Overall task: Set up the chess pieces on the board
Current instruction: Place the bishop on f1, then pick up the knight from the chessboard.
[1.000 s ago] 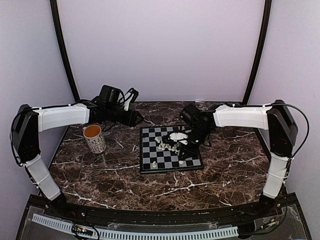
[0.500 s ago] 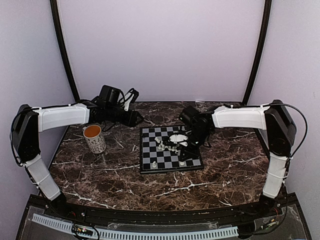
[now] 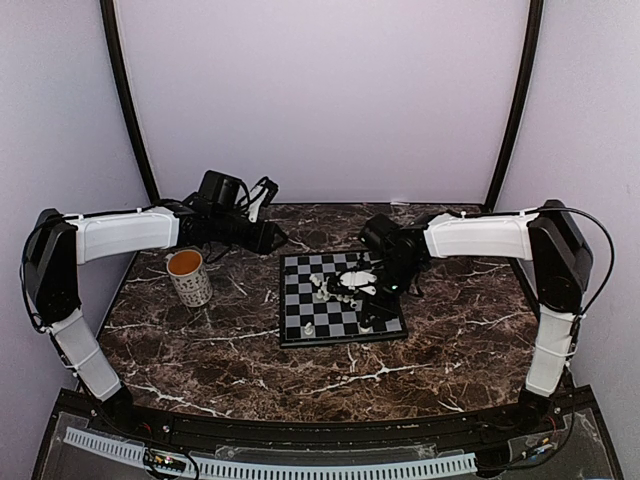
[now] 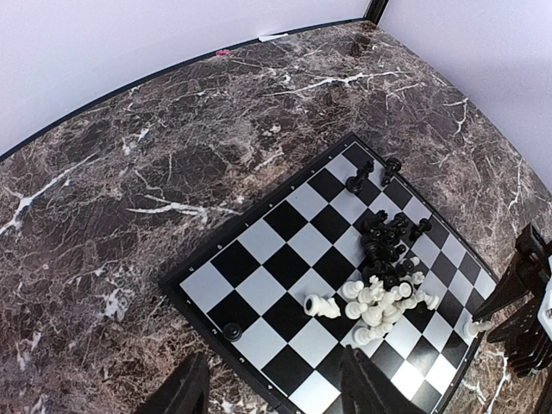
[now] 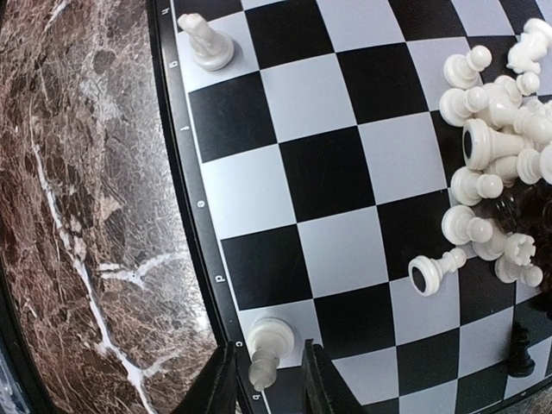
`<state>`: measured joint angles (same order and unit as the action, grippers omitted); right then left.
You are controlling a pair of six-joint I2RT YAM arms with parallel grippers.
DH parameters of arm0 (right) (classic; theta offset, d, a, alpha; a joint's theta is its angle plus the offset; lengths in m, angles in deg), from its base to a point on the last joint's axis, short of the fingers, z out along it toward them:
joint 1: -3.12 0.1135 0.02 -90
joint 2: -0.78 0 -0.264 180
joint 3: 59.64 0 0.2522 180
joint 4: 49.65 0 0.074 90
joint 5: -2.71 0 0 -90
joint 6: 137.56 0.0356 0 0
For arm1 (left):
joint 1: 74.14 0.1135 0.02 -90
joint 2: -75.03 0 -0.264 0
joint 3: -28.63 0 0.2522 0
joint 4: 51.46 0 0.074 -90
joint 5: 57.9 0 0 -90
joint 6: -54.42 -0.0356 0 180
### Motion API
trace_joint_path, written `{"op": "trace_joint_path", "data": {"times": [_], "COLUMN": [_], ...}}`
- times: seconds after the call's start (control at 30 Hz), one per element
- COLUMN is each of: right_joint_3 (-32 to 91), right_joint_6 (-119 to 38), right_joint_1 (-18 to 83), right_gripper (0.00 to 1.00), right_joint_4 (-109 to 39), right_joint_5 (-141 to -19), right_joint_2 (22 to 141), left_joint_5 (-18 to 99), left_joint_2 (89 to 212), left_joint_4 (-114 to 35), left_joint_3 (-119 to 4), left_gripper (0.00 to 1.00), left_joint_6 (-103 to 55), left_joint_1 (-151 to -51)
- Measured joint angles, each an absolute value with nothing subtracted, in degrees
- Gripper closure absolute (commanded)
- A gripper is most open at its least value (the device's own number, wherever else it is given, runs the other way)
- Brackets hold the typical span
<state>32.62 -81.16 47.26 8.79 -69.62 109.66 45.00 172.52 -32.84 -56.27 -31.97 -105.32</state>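
**Tool jaws parted around a white piece on the board's edge row**

Right tool points down over the near right part of the board. Its two dark fingers stand either side of a small white piece. The right wrist view shows a thin gap between each finger and the piece, so the jaws are apart and not pinching it. The piece sits on a pale square in the row along the board's near edge, just beside the thin dark border. Further along that same row, another lone white piece stands on a pale square.

Toward the middle of the board lies a loose heap of white pieces, several on their sides and touching one another. A cluster of black pieces is bunched right against that heap. Two black pieces stand apart from the cluster at one edge of the board. A single black piece sits near the corner closest to the left arm.

Left tool hangs above the surface, just off the board's far left corner. In the left wrist view its fingers are spread wide with nothing between them.

The surface is dark marble with white veins, and the board lies flat near its middle. A mug with an orange inside stands upright on the surface to the left, well apart from the board.
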Motion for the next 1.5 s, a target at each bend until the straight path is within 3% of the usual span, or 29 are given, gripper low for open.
{"op": "trace_joint_path", "data": {"times": [0.2, 0.57, 1.17, 1.5], "right_joint_3": [34.1, 34.8, 24.4, 21.2], "right_joint_6": [-81.1, -80.7, -78.3, -77.4], "right_joint_1": [46.9, 41.3, 38.4, 37.3], "right_gripper": [0.63, 0.64, 0.65, 0.65], "right_joint_4": [11.0, 11.8, 6.3, 3.5], "right_joint_5": [-68.7, -63.3, -61.0, -60.5], "right_joint_2": [109.6, 102.8, 89.6, 85.1], "left_joint_5": [45.4, 51.2, 43.3, 41.3], "left_joint_2": [172.7, 180.5, 195.6, 203.8], "left_joint_4": [-32.8, -27.0, -13.6, -9.7], "left_joint_3": [-56.3, -60.0, -80.3, -89.1], "left_gripper": [0.46, 0.55, 0.63, 0.66], "left_joint_6": [-32.0, -39.4, -50.3, -51.4], "left_joint_1": [-105.3, -105.6, -114.8, -114.0]}}
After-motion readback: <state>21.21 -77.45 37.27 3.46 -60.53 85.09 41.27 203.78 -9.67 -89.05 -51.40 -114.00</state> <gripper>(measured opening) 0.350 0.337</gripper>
